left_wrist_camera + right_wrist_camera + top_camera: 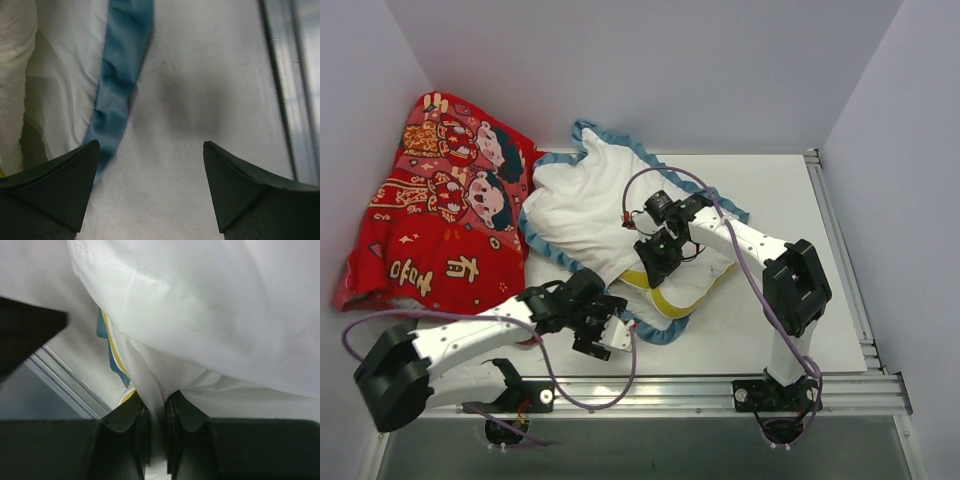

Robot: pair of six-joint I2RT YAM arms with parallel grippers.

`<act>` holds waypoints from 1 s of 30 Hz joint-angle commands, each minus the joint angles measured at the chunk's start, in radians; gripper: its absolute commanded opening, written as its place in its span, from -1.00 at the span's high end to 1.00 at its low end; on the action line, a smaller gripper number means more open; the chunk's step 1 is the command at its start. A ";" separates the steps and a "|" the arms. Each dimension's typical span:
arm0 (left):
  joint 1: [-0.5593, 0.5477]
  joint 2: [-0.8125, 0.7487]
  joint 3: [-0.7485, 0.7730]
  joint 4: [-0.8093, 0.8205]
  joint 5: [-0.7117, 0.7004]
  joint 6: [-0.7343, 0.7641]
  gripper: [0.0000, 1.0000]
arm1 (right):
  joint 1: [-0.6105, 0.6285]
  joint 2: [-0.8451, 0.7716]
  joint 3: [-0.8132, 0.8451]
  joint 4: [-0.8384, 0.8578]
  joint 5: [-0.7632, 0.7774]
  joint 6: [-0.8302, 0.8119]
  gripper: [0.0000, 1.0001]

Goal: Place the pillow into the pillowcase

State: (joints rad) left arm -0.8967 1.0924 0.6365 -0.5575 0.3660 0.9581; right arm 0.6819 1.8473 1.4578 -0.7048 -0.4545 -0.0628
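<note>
Two claws: right claw [155,407] pinching thin pillowcase [585,205] fold, left claw [150,145] spread above table [770,180]. We judge pillow [688,287] light, squashy; grab corner. Pillowcase limp, slips easily.

Light is bright and even from above, with soft shadows. Both wrist views are blurred up close, and the white cloth is nearly overexposed.

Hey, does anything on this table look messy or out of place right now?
Yes. The pillowcase lies rumpled, white side up, and its yellow trim shows at its near edge. The red cartoon pillow lies against the left wall.
</note>
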 commanded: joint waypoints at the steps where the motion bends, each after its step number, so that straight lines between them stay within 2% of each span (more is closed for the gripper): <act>1: -0.031 0.142 0.046 0.322 -0.131 0.039 -0.86 | -0.007 -0.057 0.026 -0.013 -0.114 0.043 1.00; 8: -0.054 0.366 0.012 0.540 -0.156 0.178 -0.88 | -0.024 -0.065 0.024 -0.015 -0.154 0.047 1.00; 10: -0.059 0.414 0.025 0.582 -0.164 0.199 -0.75 | -0.025 -0.069 0.024 -0.018 -0.167 0.047 1.00; 11: -0.064 0.460 0.063 0.570 -0.159 0.202 -0.59 | -0.027 -0.072 0.026 -0.019 -0.168 0.049 1.00; 12: -0.065 0.475 0.083 0.526 -0.148 0.199 0.08 | -0.028 -0.072 0.023 -0.018 -0.168 0.049 1.00; 15: -0.074 0.475 0.161 0.446 -0.015 0.182 0.78 | -0.038 -0.069 0.033 -0.016 -0.176 0.055 1.00; 16: -0.083 0.460 0.178 0.400 0.076 0.166 1.00 | -0.041 -0.056 0.061 -0.018 -0.174 0.055 1.00; 19: -0.146 0.371 0.307 0.302 0.218 0.050 1.00 | -0.061 0.007 0.145 -0.015 -0.162 0.063 1.00; 20: -0.162 0.329 0.360 0.286 0.313 0.009 1.00 | -0.067 0.032 0.232 -0.015 -0.168 0.063 1.00; 21: -0.197 0.310 0.447 0.283 0.341 -0.081 1.00 | -0.080 0.061 0.274 -0.012 -0.173 0.107 1.00; 24: -0.241 0.278 0.560 0.297 0.405 -0.209 1.00 | -0.084 0.179 0.415 0.017 -0.193 0.196 1.00; 25: -0.255 0.273 0.595 0.303 0.409 -0.219 1.00 | -0.076 0.222 0.414 0.036 -0.193 0.217 1.00; 30: -0.240 0.256 0.591 0.263 0.432 -0.208 1.00 | -0.027 0.265 0.109 0.257 -0.107 0.276 1.00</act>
State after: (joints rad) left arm -1.0950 1.3758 1.1885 -0.3309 0.5598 0.7902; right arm 0.6247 2.0243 1.7069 -0.6464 -0.6331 0.1513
